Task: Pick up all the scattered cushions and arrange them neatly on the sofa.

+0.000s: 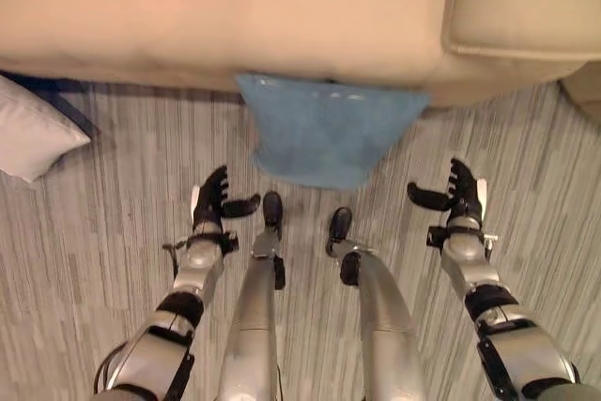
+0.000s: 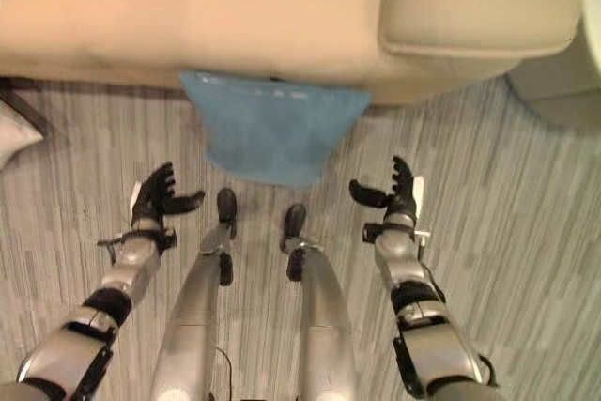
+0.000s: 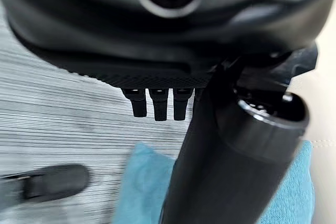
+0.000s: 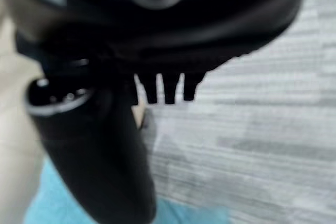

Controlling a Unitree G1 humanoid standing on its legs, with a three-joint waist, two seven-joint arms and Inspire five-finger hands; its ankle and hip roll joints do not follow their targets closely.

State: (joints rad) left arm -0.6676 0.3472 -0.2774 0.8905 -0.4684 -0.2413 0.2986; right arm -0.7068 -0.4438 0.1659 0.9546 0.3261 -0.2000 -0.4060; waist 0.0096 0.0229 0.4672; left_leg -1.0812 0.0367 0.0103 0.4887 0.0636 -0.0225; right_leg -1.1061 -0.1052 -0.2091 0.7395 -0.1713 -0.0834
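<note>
A blue cushion (image 1: 327,129) leans on the floor against the front of the beige sofa (image 1: 225,16), straight ahead of me. My left hand (image 1: 212,199) hovers open to the cushion's lower left, thumb pointing toward it. My right hand (image 1: 458,192) hovers open to its lower right, thumb also turned inward. Neither hand touches the cushion. The blue cushion (image 3: 142,187) shows past the left hand's fingers (image 3: 156,103), and also as the blue cushion (image 4: 47,203) below the right hand's thumb (image 4: 100,150). A white cushion (image 1: 28,133) lies on the floor at far left.
The sofa's right armrest (image 1: 526,7) bulges at the upper right. A pale piece of furniture (image 2: 563,91) stands to the right of the sofa. Grey striped floor (image 1: 113,213) surrounds both hands.
</note>
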